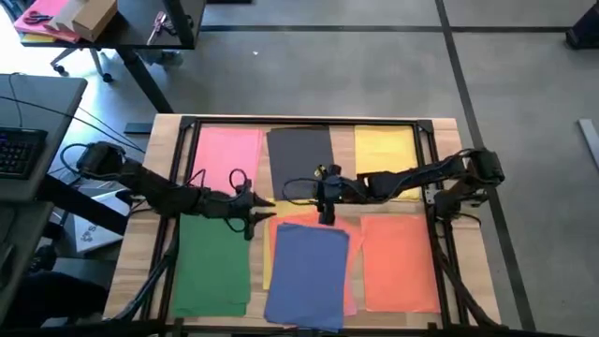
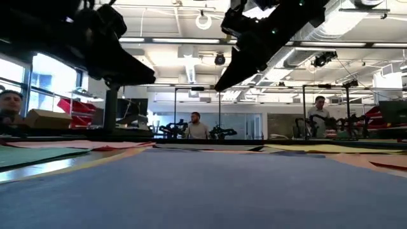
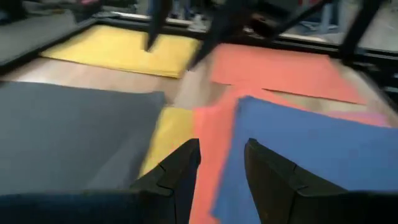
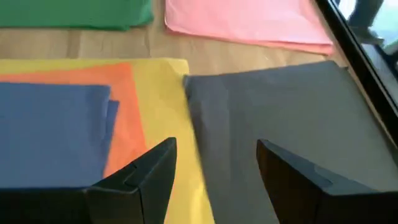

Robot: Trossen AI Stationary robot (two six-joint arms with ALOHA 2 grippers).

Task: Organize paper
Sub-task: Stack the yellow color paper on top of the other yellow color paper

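Coloured paper sheets lie flat on the table: pink (image 1: 229, 154), dark grey (image 1: 299, 159) and yellow (image 1: 386, 154) along the far side, green (image 1: 213, 267) and orange (image 1: 401, 262) along the near side. Between those two is a stack with a blue sheet (image 1: 309, 271) on top of an orange sheet (image 4: 121, 118) and a yellow one (image 4: 161, 112). My left gripper (image 1: 257, 217) hangs open over the stack's far left corner (image 3: 211, 143). My right gripper (image 1: 328, 211) hangs open above the line where the dark grey sheet (image 4: 280, 124) meets the stack. Neither holds anything.
A black frame (image 1: 187, 126) runs around the table's working area. A desk with a keyboard (image 1: 19, 150) stands off the table's left side. Another desk (image 1: 84, 19), carrying a cardboard box, is beyond the far left corner. People sit in the room behind (image 2: 194, 127).
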